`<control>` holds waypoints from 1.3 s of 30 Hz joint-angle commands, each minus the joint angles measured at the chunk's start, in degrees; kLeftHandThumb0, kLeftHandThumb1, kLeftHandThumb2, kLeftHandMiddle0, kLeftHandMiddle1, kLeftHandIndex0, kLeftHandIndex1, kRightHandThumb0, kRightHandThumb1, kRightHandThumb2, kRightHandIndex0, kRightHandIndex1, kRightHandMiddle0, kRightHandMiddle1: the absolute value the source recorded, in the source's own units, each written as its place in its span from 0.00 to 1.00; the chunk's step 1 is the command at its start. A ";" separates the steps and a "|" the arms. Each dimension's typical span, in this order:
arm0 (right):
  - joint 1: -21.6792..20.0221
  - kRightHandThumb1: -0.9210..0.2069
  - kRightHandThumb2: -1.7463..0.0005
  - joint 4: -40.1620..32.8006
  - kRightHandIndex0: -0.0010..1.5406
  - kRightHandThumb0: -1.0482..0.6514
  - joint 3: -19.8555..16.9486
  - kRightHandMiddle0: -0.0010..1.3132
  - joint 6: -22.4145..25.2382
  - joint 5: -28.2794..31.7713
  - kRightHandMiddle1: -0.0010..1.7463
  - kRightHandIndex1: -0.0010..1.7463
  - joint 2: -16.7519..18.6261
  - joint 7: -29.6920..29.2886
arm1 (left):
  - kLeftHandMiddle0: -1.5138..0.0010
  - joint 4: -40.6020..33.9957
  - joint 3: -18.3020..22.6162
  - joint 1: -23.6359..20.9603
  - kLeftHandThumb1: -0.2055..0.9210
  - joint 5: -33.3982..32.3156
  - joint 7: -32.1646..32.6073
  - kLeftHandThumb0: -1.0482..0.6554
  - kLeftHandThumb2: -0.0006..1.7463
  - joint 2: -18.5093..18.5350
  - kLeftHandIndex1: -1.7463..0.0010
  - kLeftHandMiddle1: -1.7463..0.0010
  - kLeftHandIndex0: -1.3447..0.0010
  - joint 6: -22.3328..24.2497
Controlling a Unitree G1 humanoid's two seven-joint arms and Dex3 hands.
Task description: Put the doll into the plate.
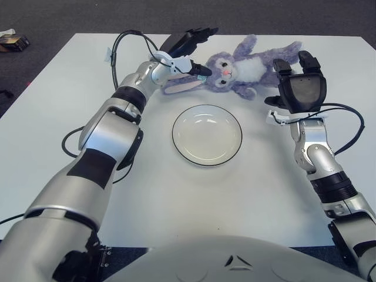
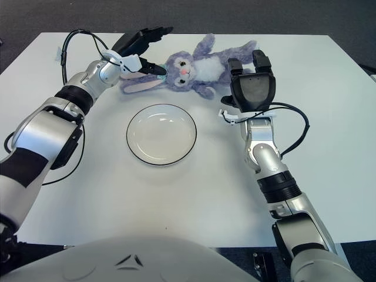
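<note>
A purple plush rabbit doll [image 1: 241,66] lies on its back at the far side of the white table, head to the left, legs to the right. In front of it sits a white plate [image 1: 207,134] with a dark rim, holding nothing. My left hand [image 1: 187,53] is at the doll's head and ears, fingers spread, a thumb tip beside the long ear [image 1: 182,87]. My right hand [image 1: 301,82] hovers palm-forward at the doll's legs, fingers open and raised around the lower body [image 2: 235,56].
The white table [image 1: 176,200] is edged by dark floor at the back. Black cables [image 1: 120,44] loop off both forearms. A small dark object [image 1: 13,40] lies on the floor at far left.
</note>
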 commanded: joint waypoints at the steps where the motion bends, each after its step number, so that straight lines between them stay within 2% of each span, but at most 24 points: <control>1: -0.93 0.06 1.00 0.23 0.11 0.21 0.39 0.21 -0.02 -1.22 0.01 0.00 -0.74 -0.94 | 0.79 -0.56 0.30 0.82 1.00 -0.44 -0.60 0.19 0.07 0.34 1.00 1.00 0.69 0.19; 10: -0.53 0.06 1.00 -0.20 0.10 0.21 0.37 0.19 0.26 -2.15 0.00 0.00 -0.38 -1.75 | 0.79 -0.57 0.37 0.85 1.00 -0.39 -0.65 0.20 0.07 0.32 1.00 1.00 0.69 0.21; 14: 3.56 0.04 0.99 -6.79 0.09 0.22 1.38 0.18 2.49 -7.55 0.00 0.00 -0.06 -3.45 | 0.79 -0.52 0.20 0.97 1.00 -0.15 -0.37 0.20 0.07 0.19 1.00 1.00 0.69 0.45; 21: 4.24 0.02 0.99 -8.69 0.08 0.24 1.34 0.18 2.45 -9.36 0.00 0.00 0.37 -3.38 | 0.79 -0.43 0.09 1.02 1.00 0.01 -0.13 0.21 0.07 0.15 1.00 1.00 0.69 0.66; 30: 0.58 0.00 0.99 -5.87 0.07 0.25 1.35 0.18 1.92 -9.48 0.00 0.00 0.44 -2.21 | 0.79 -0.31 -0.02 1.05 1.00 0.15 0.04 0.21 0.08 0.07 1.00 1.00 0.69 1.03; 35: -2.49 0.00 0.99 -1.07 0.08 0.25 1.62 0.20 1.77 -8.93 0.01 0.00 0.28 -2.06 | 0.79 -0.33 -0.05 1.14 1.00 0.20 0.14 0.21 0.08 0.05 1.00 1.00 0.69 1.12; 39: -6.19 0.01 1.00 6.13 0.08 0.25 1.70 0.20 0.65 -6.96 0.01 0.00 0.16 -4.37 | 0.79 -0.34 -0.09 1.24 1.00 0.28 0.24 0.21 0.08 0.13 1.00 1.00 0.69 1.15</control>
